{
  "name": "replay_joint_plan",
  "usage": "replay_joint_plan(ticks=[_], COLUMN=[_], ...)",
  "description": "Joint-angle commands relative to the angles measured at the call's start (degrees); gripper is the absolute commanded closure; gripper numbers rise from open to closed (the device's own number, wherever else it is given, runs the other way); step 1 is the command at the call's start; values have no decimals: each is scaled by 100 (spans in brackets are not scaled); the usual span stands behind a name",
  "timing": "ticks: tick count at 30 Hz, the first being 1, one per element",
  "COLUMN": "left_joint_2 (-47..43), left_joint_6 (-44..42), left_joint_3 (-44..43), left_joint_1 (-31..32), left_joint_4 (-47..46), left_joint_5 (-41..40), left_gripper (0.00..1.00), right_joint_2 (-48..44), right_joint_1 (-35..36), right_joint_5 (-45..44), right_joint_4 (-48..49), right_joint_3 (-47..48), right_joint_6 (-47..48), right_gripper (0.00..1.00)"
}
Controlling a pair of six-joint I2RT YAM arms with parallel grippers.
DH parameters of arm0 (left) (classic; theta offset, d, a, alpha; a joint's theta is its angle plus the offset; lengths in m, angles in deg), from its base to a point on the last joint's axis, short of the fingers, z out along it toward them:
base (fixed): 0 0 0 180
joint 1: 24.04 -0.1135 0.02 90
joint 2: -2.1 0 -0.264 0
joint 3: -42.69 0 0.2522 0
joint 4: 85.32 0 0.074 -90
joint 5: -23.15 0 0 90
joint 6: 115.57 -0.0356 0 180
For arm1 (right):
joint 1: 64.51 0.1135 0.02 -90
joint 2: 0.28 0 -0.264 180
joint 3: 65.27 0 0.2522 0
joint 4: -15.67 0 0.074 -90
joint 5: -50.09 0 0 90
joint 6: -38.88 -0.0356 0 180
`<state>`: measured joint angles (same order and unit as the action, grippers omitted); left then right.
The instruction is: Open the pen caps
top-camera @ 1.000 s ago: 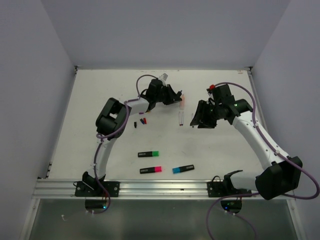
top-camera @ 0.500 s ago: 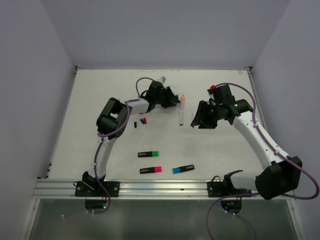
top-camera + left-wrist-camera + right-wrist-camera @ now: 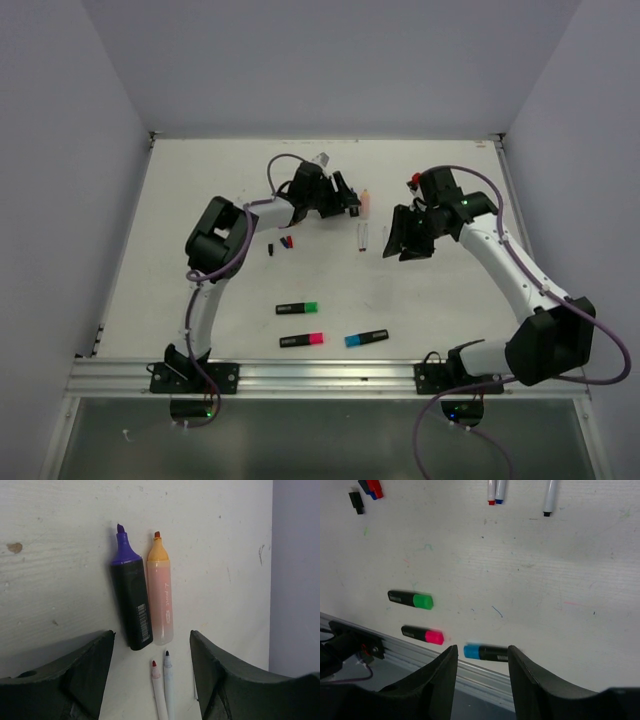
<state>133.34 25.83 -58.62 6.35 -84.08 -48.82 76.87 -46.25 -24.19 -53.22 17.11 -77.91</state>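
Observation:
My left gripper (image 3: 151,652) (image 3: 350,204) stands open over the far table, with nothing between its fingers. Just beyond its tips lie an uncapped black highlighter (image 3: 131,605) with a purple tip and an uncapped peach highlighter (image 3: 161,600) (image 3: 366,203). Two thin white pens (image 3: 164,690) (image 3: 362,236) lie bare-tipped beneath it. Open and empty, my right gripper (image 3: 482,652) (image 3: 398,240) hangs above the table. Near the front edge lie three capped highlighters with a green cap (image 3: 422,601) (image 3: 311,307), a pink cap (image 3: 434,637) (image 3: 316,339) and a blue cap (image 3: 471,651) (image 3: 352,340).
Small loose caps, one black (image 3: 270,247) (image 3: 355,502) and a red and blue pair (image 3: 287,242) (image 3: 372,487), lie left of the thin pens. A third thin pen (image 3: 550,495) lies close to my right gripper. The metal rail (image 3: 330,375) runs along the near edge.
My left gripper has opened and drawn back a little to the left, leaving the black highlighter lying on the table. My right arm has shifted slightly, its gripper unchanged.

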Motion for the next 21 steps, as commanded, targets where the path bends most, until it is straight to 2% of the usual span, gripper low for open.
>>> replay_joint_plan(ticks=[1,8,12,16,21], left_joint_2=[-467,-1521,-2435,-3314,-4595], left_joint_6=[-384,-779,-1052,-1456,-1799], left_joint_3=[282,686,783,1055,2415], left_joint_1=[-51,-139,-148,-139,-121], left_joint_4=[644,1180,2013,2928,3527], left_joint_5=[-404,-659,-861,-1239,-1065], left_gripper=[33,32,32,32,32], right_joint_2=[108,670,855,776,609], right_joint_1=[-7,519,1327,1470,1470], right_joint_5=[-52,159,71,159,264], right_joint_4=[-313,-638,-534,-323,-217], right_joint_3=[345,363,196,11,-129], right_joint_6=[498,921,807,692,622], right_gripper=[51,50,50,49,49])
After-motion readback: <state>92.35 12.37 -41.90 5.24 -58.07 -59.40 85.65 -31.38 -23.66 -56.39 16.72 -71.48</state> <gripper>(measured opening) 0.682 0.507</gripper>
